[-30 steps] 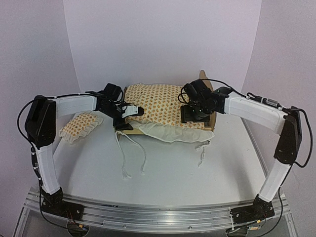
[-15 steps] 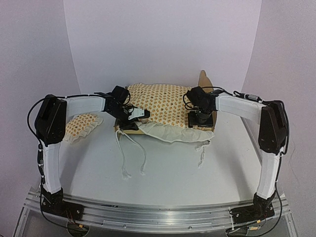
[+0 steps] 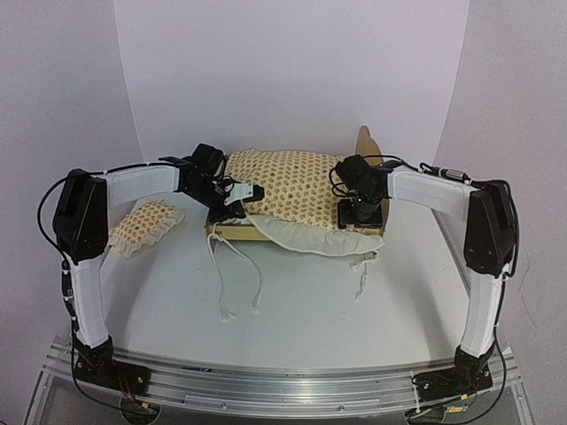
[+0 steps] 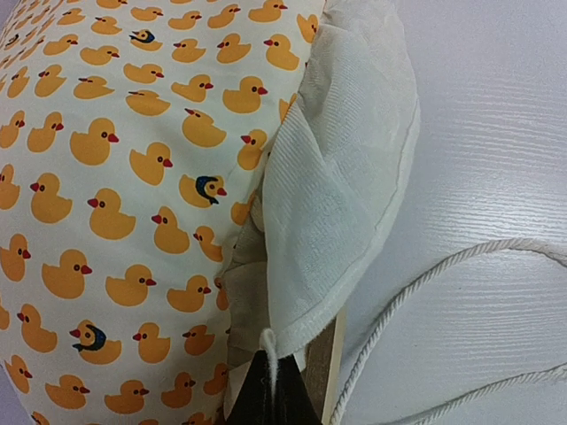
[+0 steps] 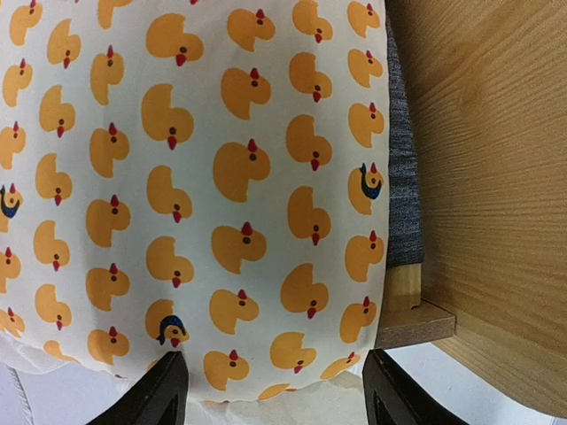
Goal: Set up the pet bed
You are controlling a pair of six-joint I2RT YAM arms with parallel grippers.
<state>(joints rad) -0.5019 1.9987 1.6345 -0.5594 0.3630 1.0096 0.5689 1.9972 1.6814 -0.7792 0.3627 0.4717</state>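
left wrist view: left claw [image 4: 270, 400] pinches the edge of the cushion [image 4: 133, 177]; right claw [image 5: 275, 390] wide astride it.

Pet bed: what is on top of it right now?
The duck-print cushion lies across the pet bed, its white underside flopped over the front edge. Only a strip of grey base shows; the rest is covered.

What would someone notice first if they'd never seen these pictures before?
The big cushion covered in orange ducks, heaped on the wooden pet bed at the far middle of the table. The left tool pinches its white folded-over corner, and the right tool hangs open over its other end. Its white ties trail toward the near edge.
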